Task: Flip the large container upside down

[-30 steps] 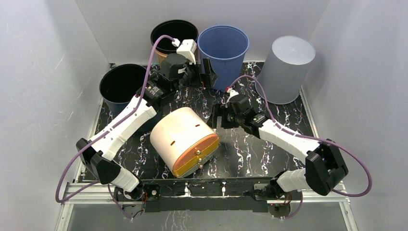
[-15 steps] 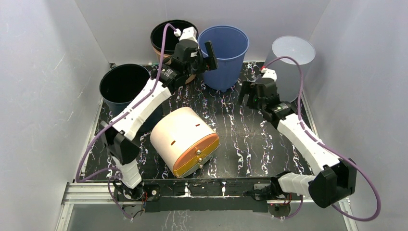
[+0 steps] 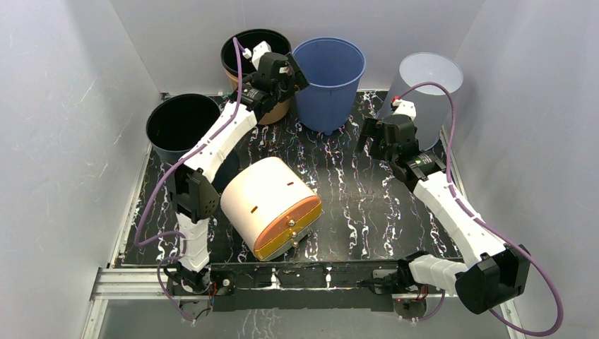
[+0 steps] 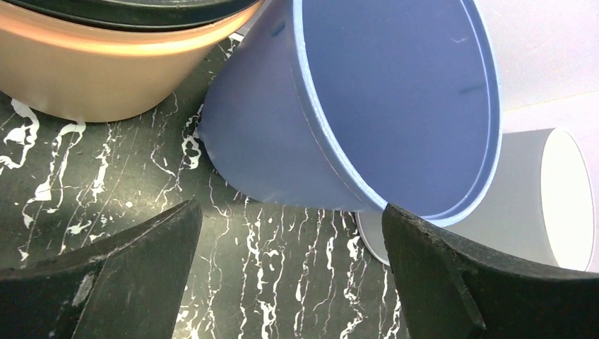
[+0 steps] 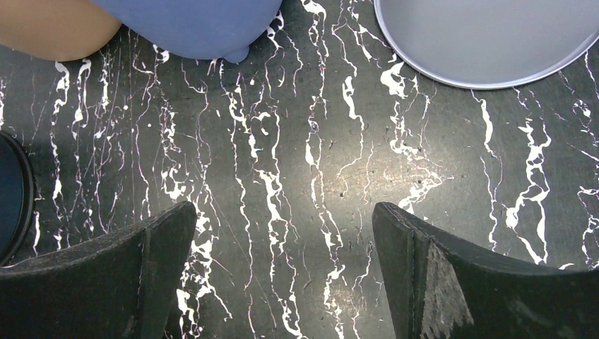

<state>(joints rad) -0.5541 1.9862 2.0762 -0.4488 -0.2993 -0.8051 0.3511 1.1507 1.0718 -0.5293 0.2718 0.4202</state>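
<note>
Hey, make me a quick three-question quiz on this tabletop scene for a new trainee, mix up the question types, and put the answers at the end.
1. True or false: the cream container lies on its side.
2. Multiple choice: where is the left claw?
A. Clamped on the cream container
B. Hovering beside the blue bucket
C. Parked down at its own base
3. Fill in the blank: the jaws of the left claw and the right claw both stand ____.

Key: 1 true; 2 B; 3 open.
</note>
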